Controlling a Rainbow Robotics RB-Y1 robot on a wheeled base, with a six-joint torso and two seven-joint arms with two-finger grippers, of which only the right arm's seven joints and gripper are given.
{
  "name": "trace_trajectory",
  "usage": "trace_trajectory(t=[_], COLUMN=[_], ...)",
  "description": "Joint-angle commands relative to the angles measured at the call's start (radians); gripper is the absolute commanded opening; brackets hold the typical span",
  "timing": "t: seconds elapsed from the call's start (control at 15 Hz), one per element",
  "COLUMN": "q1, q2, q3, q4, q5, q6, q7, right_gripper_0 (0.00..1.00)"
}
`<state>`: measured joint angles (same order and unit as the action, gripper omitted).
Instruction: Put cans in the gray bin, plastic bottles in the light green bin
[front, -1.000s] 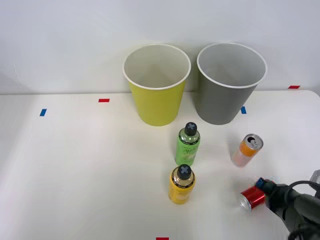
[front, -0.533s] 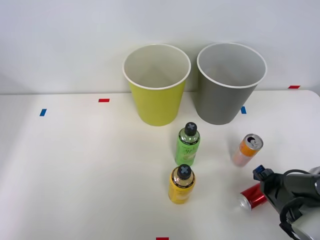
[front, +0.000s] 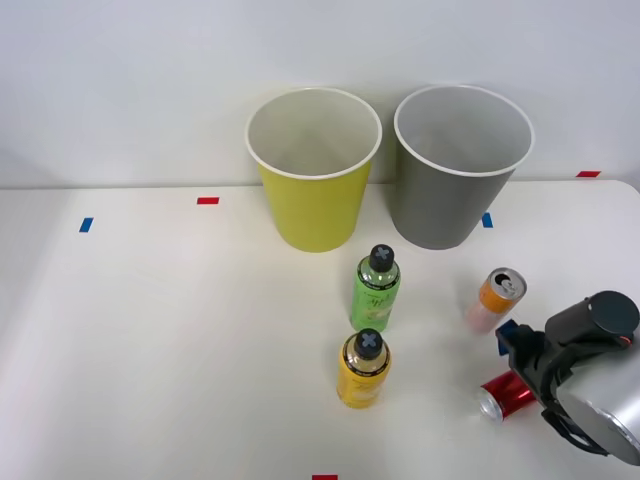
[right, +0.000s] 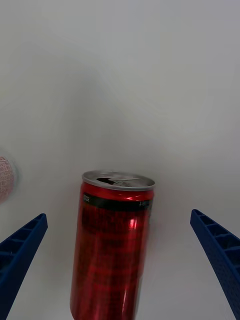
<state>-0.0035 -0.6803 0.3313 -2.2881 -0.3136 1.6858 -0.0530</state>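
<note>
The red can (front: 503, 396) lies on its side on the white table at the front right. My right gripper (front: 519, 352) hovers just above it, open; in the right wrist view the blue fingers (right: 22, 245) stand wide apart on either side of the red can (right: 112, 250) without touching it. The orange-pink can (front: 493, 300) stands upright a little farther back. The green bottle (front: 375, 290) and the yellow bottle (front: 364, 368) stand near the table's middle. At the back, the light green bin (front: 313, 205) is on the left and the gray bin (front: 440, 205) on the right.
Small tape marks lie on the table: red (front: 208, 201), blue (front: 86, 225), blue by the gray bin (front: 487, 220), red at the far right (front: 588, 174) and red at the front edge (front: 324, 477). A white wall rises right behind the bins.
My right arm has come down and swung in over the red can, the wrist turning so its round body now shows. The cans and bottles have not moved.
</note>
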Motion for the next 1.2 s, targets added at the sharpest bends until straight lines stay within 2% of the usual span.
trace_trajectory(t=[0.07,1.2], q1=[-0.016,-0.039], q2=[0.004,0.001], q3=[0.018,0.041], q4=[0.047,0.137], q5=[-0.002,-0.018], q6=[0.000,-0.017], q7=[-0.005,0.019], right_gripper_0=[1.00,0.99])
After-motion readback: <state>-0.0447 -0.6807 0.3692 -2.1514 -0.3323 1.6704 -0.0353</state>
